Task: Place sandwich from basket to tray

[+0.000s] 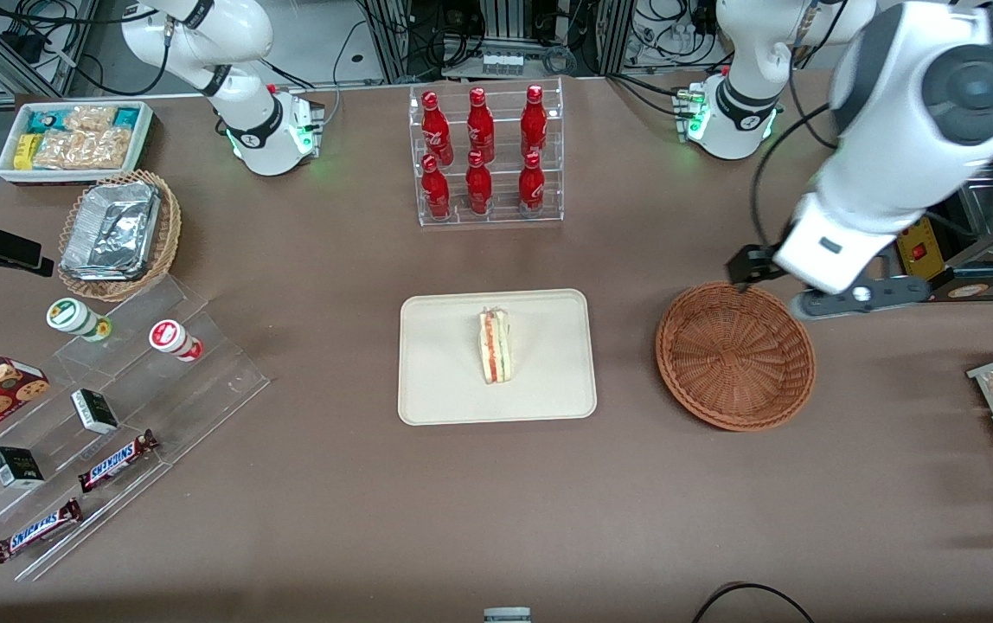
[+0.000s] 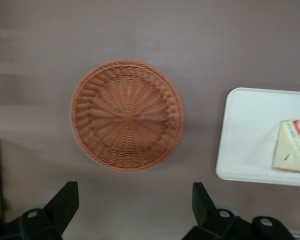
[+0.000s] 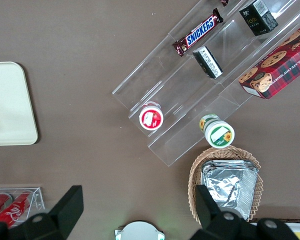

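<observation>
1. Lying on its side, the sandwich [image 1: 496, 347] is seen at the middle of the tray [image 1: 445, 394], at the centre of the front view; nothing else is carried by the tray.
2. The basket [image 1: 734, 356] is seen right of centre on the tabletop [image 1: 496, 519], apart from the tray; nothing is held in it.
3. The gripper [image 2: 135, 210] is held above the basket's rim, at the edge farther from the front camera; its fingers [image 2: 64, 201] are spread wide, and nothing is gripped.

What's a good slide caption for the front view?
Sandwich lies on the tray, basket empty, open gripper raised above it.
</observation>
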Action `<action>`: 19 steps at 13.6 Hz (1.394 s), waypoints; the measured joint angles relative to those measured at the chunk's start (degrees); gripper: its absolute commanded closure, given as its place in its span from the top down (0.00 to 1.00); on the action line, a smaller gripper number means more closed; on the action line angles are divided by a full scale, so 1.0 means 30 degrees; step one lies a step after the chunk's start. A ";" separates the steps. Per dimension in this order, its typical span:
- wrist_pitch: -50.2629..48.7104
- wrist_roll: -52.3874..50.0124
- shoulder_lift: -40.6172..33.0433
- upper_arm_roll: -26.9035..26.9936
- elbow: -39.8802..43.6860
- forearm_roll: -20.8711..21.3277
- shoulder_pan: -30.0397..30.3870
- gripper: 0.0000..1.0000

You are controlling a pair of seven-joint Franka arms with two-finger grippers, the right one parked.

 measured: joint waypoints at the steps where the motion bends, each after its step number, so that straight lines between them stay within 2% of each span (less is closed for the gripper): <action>1: 0.0001 0.0897 -0.0328 0.0002 -0.0314 0.0000 0.0499 1.00; 5: 0.0024 0.3508 -0.1416 0.0008 -0.1563 -0.0001 0.1961 1.00; 10: 0.0019 0.6106 -0.2214 0.0379 -0.1881 -0.0119 0.2804 1.00; 19: 0.0096 0.6542 -0.2157 0.1456 -0.1230 -0.0145 0.2903 1.00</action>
